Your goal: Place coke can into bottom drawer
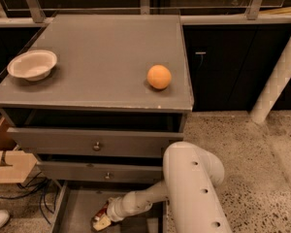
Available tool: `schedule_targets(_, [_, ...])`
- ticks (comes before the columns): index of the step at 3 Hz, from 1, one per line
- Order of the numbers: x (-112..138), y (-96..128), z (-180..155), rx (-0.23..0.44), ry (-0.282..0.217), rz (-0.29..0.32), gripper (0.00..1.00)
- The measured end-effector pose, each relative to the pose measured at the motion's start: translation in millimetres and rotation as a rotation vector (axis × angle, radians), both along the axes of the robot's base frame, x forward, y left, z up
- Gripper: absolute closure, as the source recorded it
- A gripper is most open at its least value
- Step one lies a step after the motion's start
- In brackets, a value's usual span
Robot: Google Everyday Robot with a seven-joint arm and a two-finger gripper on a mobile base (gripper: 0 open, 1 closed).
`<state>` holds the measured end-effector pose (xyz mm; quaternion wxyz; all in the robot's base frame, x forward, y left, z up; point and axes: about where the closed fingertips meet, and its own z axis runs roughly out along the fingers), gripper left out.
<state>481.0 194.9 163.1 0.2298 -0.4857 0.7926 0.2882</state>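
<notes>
coke can: red, at the claw's tip, low inside the pulled-out bottom drawer | claw: reached down into that drawer, open or closed cannot tell | two knobbed drawers just above the claw | orange on the counter, high above, right of the claw | white bowl high above, left

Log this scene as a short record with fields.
bottom drawer: pulled open
hand: down inside the bottom drawer
coke can: at the hand, inside the drawer, partly hidden
cabinet top: orange on the right, white bowl on the left
</notes>
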Motion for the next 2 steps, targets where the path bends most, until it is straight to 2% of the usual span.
schedule_targets(1, [-0.1,0.1,0.0,0.000,0.000,0.000,0.00])
schedule_targets(2, [-0.1,0.1,0.0,0.000,0.000,0.000,0.00])
